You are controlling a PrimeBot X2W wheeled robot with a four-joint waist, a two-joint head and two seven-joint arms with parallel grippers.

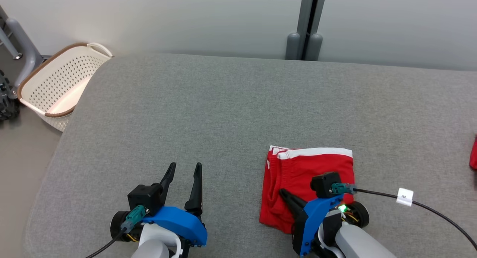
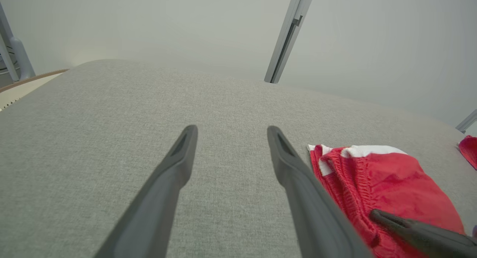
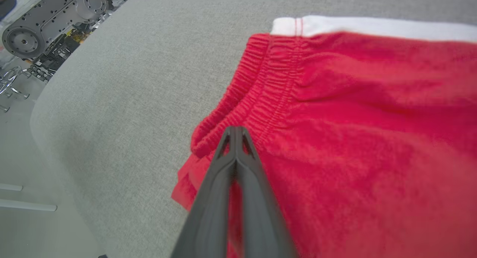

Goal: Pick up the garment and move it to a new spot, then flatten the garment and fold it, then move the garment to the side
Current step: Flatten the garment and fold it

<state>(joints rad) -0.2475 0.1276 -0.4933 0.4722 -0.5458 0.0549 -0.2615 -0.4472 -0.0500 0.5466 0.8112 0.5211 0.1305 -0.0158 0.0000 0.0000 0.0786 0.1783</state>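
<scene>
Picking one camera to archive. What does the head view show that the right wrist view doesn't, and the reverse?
Head view adds: the open left gripper, a perforated basket left of the grey table, a white tag on a cable. Right wrist view adds: metal machinery past the table edge. Shared: the folded red garment on that table, the shut right gripper at its waistband.

The garment [image 1: 298,168] is a pair of red shorts, folded into a small, almost square bundle. A white band [image 1: 316,152] runs along the edge far from me. The crinkly, stretchy waistband [image 3: 268,90] runs down its left side. It lies flat on the gray table [image 1: 223,112], on my right, close to me.
</scene>
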